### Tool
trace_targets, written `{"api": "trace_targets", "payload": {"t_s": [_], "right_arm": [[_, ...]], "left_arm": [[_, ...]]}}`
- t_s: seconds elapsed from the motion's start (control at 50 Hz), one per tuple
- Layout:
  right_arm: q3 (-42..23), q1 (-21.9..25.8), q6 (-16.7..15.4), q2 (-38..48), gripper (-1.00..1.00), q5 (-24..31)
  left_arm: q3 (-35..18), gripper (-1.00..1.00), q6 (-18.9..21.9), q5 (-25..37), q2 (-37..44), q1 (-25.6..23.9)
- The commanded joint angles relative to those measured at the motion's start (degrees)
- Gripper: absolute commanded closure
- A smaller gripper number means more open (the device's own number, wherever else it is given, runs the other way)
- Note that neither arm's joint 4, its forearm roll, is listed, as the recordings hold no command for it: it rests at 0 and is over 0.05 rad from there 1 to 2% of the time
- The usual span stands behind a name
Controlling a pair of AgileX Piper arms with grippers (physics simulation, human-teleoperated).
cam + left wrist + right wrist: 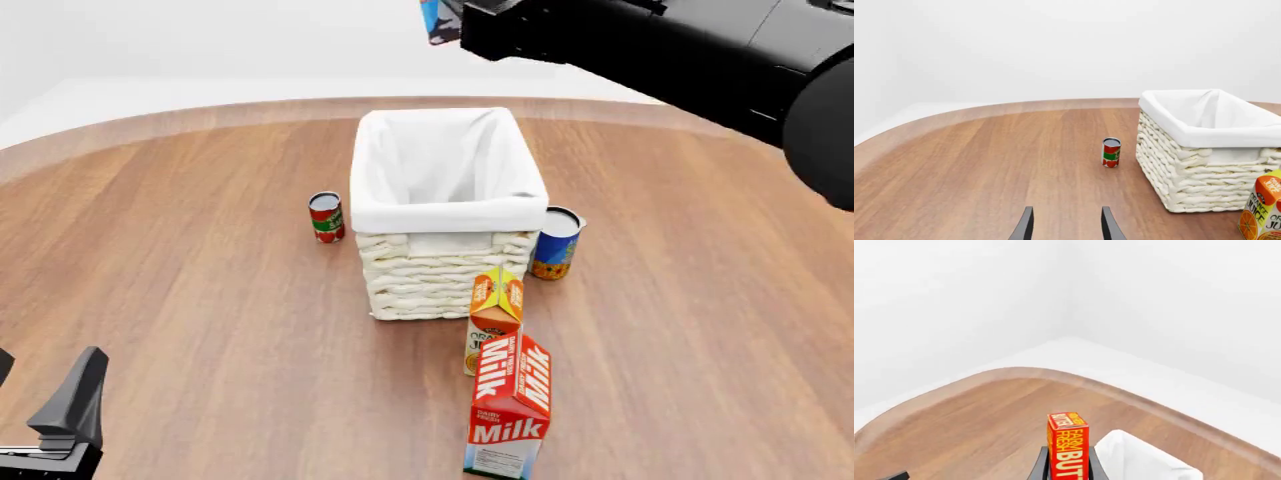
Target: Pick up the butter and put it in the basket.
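Red-orange butter (1067, 447) is pinched in the right gripper (1067, 467) high above the basket (447, 215); left gripper (1066, 225) fingers are spread.

Butter: small red-orange box with yellow lettering (1068, 447), upright, pinched between the right pincer's fingers, raised above the counter.
Basket: large cream wicker basket with white cloth lining (446, 215), upright, mid-counter.

I log: table (200, 300) wood-grain, smooth, satin sheen. Basket (427, 275) rough woven wicker, matt cream; liner (441, 160) soft white cloth. Milk (510, 405), juice (494, 310), butter (1067, 447): printed cardboard. Two cans (326, 217) (557, 243): paper-labelled metal. Fingers (1025, 225): matt black.
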Motion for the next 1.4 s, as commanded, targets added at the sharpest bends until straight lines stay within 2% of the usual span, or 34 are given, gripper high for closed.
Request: {"api": "trace_targets", "payload": {"t_s": [0.02,0.24,0.38,0.54,0.74,1.4], "right_arm": [[-13.64,-1.06,2.01,10.4,1.0,8.83],[-16.57,-3.25,3.46,13.99,1.0,11.14],[-14.69,-3.8,3.99,14.39,1.0,10.19],[-9.72,-4.03,4.36,15.2,1.0,7.59],[-7.69,-4.02,4.68,15.31,1.0,6.31],[-6.12,-6.82,4.84,16.84,1.0,3.61]], "left_arm": [[0.0,-1.0,0.0,0.0,0.0,0.0],[0.0,-1.0,0.0,0.0,0.0,0.0],[0.0,-1.0,0.0,0.0,0.0,0.0],[0.0,-1.0,0.0,0.0,0.0,0.0],[0.0,-1.0,0.0,0.0,0.0,0.0],[0.0,-1.0,0.0,0.0,0.0,0.0]]}}
